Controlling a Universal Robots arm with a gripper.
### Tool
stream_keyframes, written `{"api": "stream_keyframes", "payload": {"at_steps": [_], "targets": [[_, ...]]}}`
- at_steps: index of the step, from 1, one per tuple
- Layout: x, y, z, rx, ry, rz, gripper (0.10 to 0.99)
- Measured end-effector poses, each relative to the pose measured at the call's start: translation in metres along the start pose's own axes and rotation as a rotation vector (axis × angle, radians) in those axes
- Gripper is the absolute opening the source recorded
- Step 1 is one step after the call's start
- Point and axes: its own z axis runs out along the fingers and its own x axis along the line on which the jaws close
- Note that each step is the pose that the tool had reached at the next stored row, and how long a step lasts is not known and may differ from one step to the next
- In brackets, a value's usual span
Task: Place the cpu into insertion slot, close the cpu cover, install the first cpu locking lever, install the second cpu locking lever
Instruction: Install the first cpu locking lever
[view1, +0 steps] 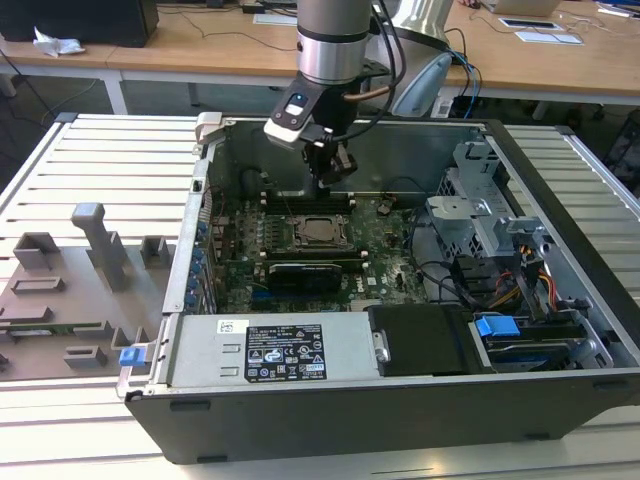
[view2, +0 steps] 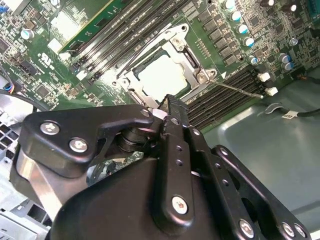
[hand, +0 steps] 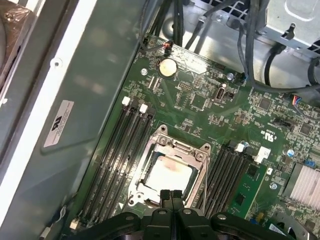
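The cpu (hand: 167, 175) lies flat in the insertion slot (view2: 191, 59) on the green motherboard (hand: 200, 115), its pale metal top showing through the window of the cpu cover (hand: 186, 150). The cover is folded down around it. A thin locking lever (view2: 235, 89) runs from 1 corner of the cover out across the memory slots (view2: 220, 92). The tool (hand: 172, 196) hangs just above the cover's edge, its 2 fingers pressed together with nothing between them; I cannot tell if it touches the cover. In the exterior view the board sits inside an open computer case (view1: 400, 410) on a slatted worktop (view1: 90, 150), with grey fixtures (view1: 100, 240) at the exterior view's left.
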Motion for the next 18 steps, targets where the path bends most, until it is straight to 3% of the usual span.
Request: {"api": "stream_keyframes", "payload": {"at_steps": [5, 18], "targets": [[0.0000, 0.0000, 0.0000, -0.001, 0.0002, -0.049, 0.106], [0.0000, 0.0000, 0.0000, -0.006, 0.0008, -0.244, 0.106]]}}
